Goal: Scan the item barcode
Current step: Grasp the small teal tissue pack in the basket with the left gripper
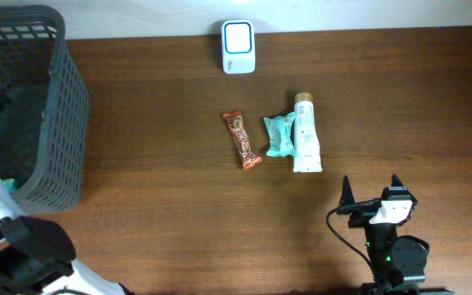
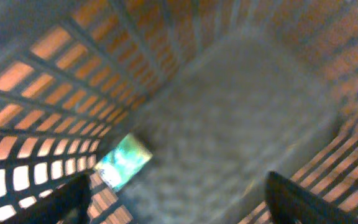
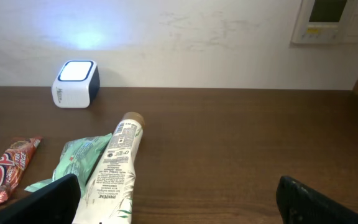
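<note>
A white barcode scanner (image 1: 238,47) with a lit face stands at the table's back edge, also seen as the scanner (image 3: 74,83) in the right wrist view. Three items lie mid-table: a brown chocolate bar (image 1: 242,139), a green packet (image 1: 279,135) and a white tube (image 1: 306,133). My right gripper (image 1: 370,182) stands open near the front edge, just short of the tube (image 3: 118,168), and holds nothing. My left gripper (image 2: 179,193) is open inside the dark basket (image 1: 56,115), above a teal packet (image 2: 124,160) lying on the basket floor. That view is blurred.
The mesh basket wall (image 2: 55,81) surrounds the left gripper on all sides. The left arm's white body (image 1: 23,246) fills the front left corner. A wall with a white panel (image 3: 331,22) rises behind the table.
</note>
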